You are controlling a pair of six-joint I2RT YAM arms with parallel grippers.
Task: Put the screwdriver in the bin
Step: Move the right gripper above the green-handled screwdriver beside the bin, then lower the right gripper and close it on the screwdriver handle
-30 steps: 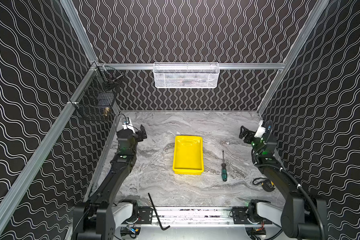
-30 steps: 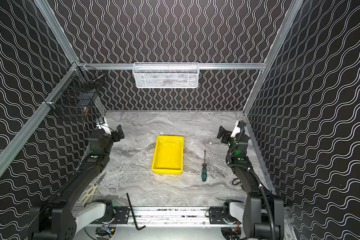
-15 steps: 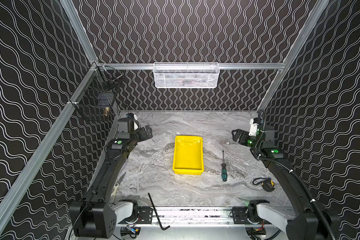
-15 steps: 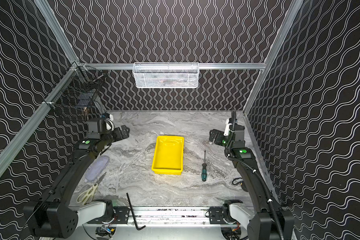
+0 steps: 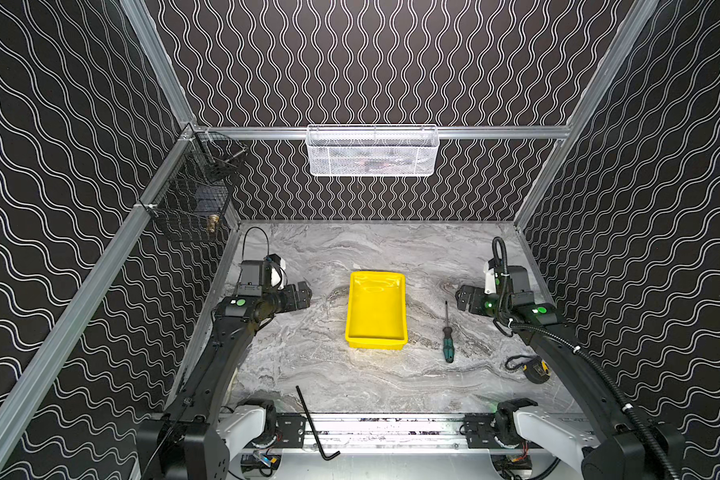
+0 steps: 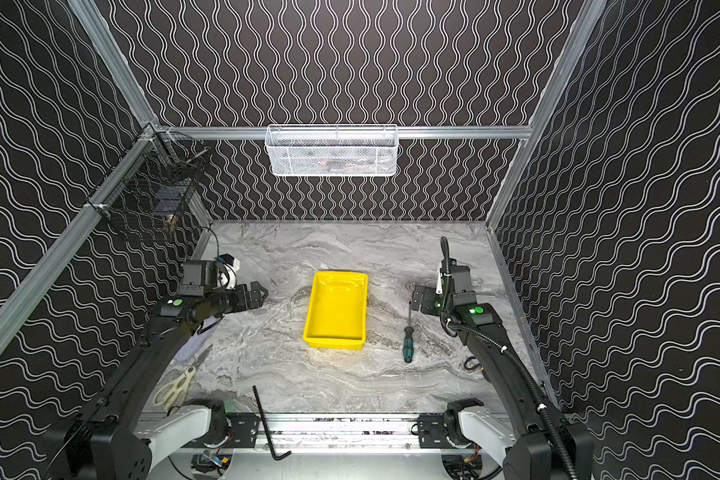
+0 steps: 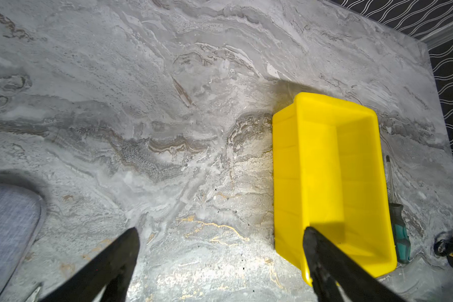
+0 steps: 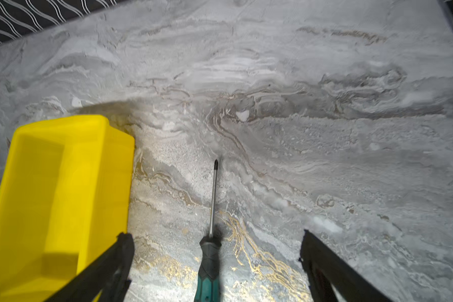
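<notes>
The screwdriver (image 5: 448, 347) (image 6: 408, 345), teal-green and black handled, lies flat on the marble table just right of the bin, its tip pointing to the back wall. The bin (image 5: 377, 309) (image 6: 336, 309), a yellow tray, sits mid-table with nothing in it. My right gripper (image 5: 462, 297) (image 6: 416, 297) hovers open above the screwdriver's tip end; in the right wrist view the screwdriver (image 8: 209, 264) lies between the spread fingers of that gripper (image 8: 215, 234), beside the bin (image 8: 50, 183). My left gripper (image 5: 306, 295) (image 7: 219, 235) is open and holds nothing, left of the bin (image 7: 332, 170).
A black L-shaped hex key (image 5: 312, 419) lies at the front edge. A tape measure (image 5: 535, 370) sits front right, scissors (image 6: 175, 386) front left under the left arm. A white mesh basket (image 5: 373, 151) and a black wire basket (image 5: 192, 199) hang on the walls.
Both arms have moved back toward their bases and inward, and their grippers have come nearer the bin. The right gripper now hangs over the screwdriver's tip. Screwdriver and bin have not moved.
</notes>
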